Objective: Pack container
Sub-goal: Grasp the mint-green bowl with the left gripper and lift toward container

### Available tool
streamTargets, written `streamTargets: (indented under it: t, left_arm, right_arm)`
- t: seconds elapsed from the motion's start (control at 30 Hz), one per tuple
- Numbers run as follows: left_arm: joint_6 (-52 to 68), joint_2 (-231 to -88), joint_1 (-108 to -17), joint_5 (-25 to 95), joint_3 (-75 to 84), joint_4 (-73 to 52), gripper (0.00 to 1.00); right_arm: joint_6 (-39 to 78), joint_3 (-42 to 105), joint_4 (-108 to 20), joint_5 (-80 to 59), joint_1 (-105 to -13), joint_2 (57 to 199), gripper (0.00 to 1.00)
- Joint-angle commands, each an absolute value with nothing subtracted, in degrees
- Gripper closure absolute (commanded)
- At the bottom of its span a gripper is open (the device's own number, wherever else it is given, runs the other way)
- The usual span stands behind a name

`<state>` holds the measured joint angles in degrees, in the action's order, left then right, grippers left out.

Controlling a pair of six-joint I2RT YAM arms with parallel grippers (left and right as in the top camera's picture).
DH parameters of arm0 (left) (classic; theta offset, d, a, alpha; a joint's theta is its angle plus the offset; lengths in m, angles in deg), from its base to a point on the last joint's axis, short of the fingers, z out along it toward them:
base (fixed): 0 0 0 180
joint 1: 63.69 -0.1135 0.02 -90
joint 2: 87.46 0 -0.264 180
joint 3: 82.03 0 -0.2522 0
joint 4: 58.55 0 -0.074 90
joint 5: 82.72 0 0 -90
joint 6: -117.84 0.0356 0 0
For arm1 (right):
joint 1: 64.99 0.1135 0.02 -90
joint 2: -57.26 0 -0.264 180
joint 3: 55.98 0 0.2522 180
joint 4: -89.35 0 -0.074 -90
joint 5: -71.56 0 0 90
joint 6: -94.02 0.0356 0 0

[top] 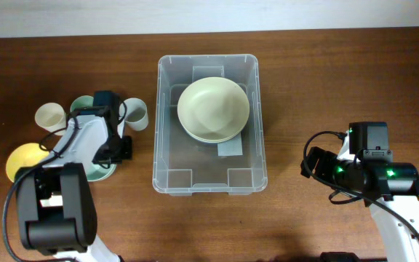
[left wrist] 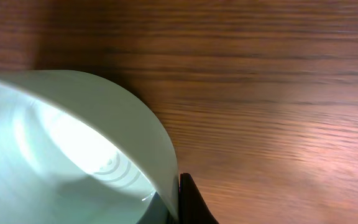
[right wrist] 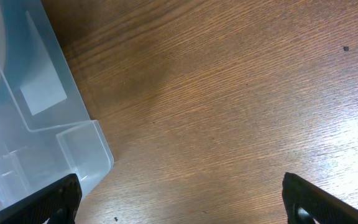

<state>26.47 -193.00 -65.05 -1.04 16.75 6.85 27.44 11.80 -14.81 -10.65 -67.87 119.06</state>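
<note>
Left gripper (left wrist: 174, 210) clamped shut, apparently on rim of pale green bowl (left wrist: 73, 155). Right gripper (right wrist: 182, 202) gaped wide, empty, beside container (right wrist: 79, 155) holding cream bowl (top: 213, 109).

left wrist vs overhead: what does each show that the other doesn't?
Left wrist only: a close-up of the left gripper closed on the rim of the pale green bowl.
Overhead only: the container holding a cream bowl, the cups and yellow bowl at the left, and the right arm.
Both: the pale green bowl, mostly hidden under the arm overhead, and the wooden table.
</note>
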Motion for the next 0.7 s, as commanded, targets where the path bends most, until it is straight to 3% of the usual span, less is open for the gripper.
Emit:
streamTargets:
  t: [0.0,0.47,0.67]
  left_arm:
    - [26.5,-187.8,-64.5,0.4,17.1,7.5,1.00]
    - [25.9,-175.3,-64.2,0.6,17.1,11.5,1.00]
    - [27.9,-166.3,-58.5,2.0,12.2,12.9,1.00]
  right_arm:
    - [27.4,11.7,-14.8,-11.6,-67.3,119.1,0.01]
    - [27.4,11.7,-14.8,-13.1,-67.3,119.1,0.01]
    - [27.4,11.7,-14.8,-13.1,-67.3,119.1,0.01]
